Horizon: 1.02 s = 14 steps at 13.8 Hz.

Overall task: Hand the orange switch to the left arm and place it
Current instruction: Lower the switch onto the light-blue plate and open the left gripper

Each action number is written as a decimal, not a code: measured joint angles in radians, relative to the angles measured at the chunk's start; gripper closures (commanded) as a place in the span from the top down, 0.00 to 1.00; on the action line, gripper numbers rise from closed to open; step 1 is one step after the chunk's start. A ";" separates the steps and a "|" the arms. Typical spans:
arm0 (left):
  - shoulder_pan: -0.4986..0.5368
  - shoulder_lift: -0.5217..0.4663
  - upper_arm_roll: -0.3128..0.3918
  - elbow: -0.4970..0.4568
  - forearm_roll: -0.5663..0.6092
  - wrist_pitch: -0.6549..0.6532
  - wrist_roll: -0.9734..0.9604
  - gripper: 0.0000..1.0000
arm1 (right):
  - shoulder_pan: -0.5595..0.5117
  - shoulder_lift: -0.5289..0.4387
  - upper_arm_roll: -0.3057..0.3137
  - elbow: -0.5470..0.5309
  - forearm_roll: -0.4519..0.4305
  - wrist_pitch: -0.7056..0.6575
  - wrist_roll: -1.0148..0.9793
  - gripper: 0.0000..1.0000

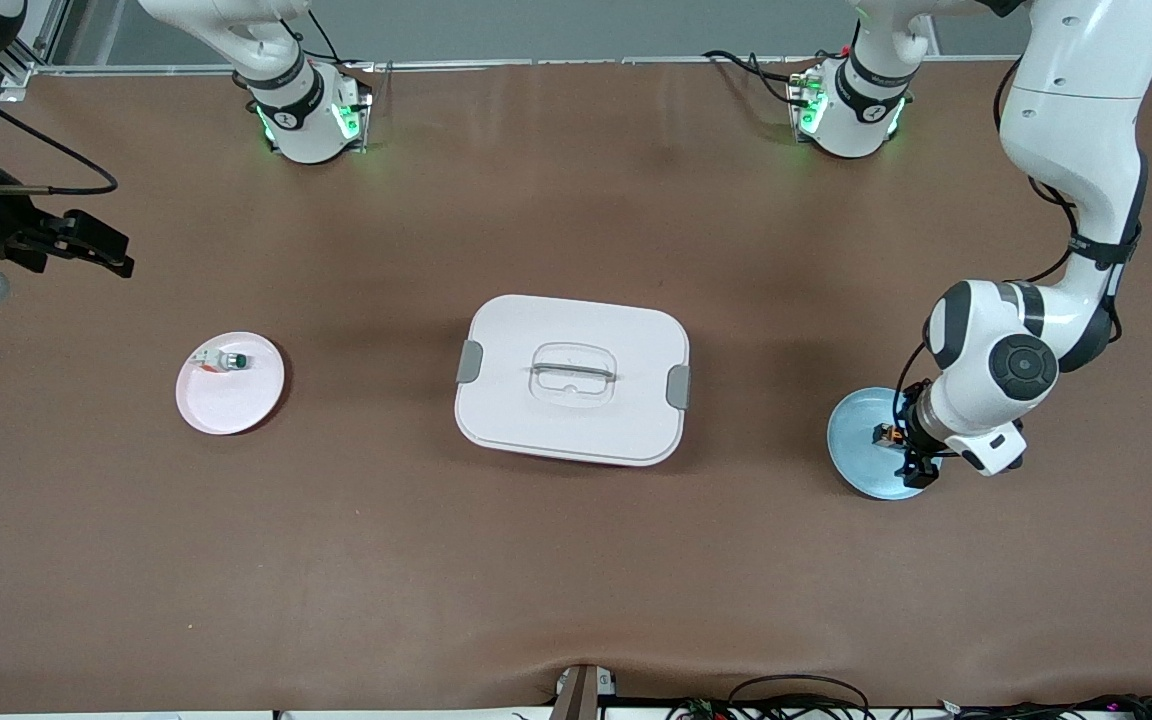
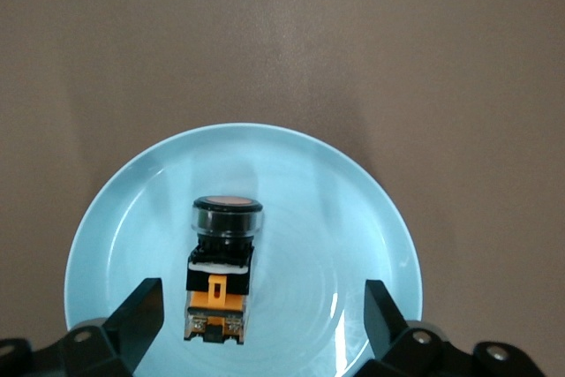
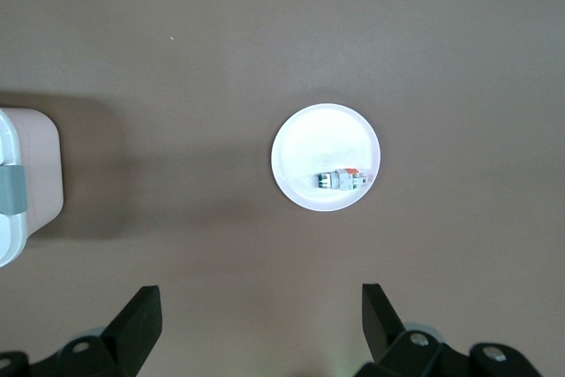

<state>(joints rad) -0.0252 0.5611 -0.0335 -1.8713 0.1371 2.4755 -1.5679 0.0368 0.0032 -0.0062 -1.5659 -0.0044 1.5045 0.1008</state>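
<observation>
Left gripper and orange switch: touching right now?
Apart. The left wrist view shows the left gripper open over the blue plate, bare plate visible between each finger and the orange switch lying on it.

Orange switch (image 1: 884, 434) on blue plate (image 1: 861, 445), left hand (image 1: 908, 452) just above.

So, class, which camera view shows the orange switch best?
The left wrist view: the orange switch lies in plain sight on the blue plate, cap and body clear. The front view shows it tiny; the right wrist view misses it.
</observation>
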 measured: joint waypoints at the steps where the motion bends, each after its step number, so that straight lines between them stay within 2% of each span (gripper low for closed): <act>1: 0.003 0.000 0.000 0.005 0.000 -0.004 0.000 1.00 | -0.002 0.000 -0.002 0.000 0.002 0.000 0.000 1.00; 4: 0.005 -0.003 0.000 0.037 0.000 -0.066 0.026 1.00 | -0.004 0.000 -0.005 0.000 0.004 0.000 0.000 1.00; 6: 0.005 -0.015 0.000 0.042 0.000 -0.102 0.130 1.00 | -0.004 0.000 -0.005 0.000 0.005 -0.001 0.000 1.00; 10: 0.011 -0.071 0.003 0.035 -0.001 -0.153 0.431 1.00 | -0.004 -0.007 -0.005 -0.007 0.005 -0.002 0.000 1.00; 14: 0.012 -0.114 0.004 0.026 -0.022 -0.162 0.875 1.00 | -0.004 -0.023 -0.005 -0.024 0.006 -0.002 0.000 1.00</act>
<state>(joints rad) -0.0132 0.4471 -0.0298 -1.8456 0.1147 2.3138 -0.6928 0.0326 -0.0196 -0.0110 -1.5896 0.0013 1.5027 0.1005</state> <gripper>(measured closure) 0.000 0.000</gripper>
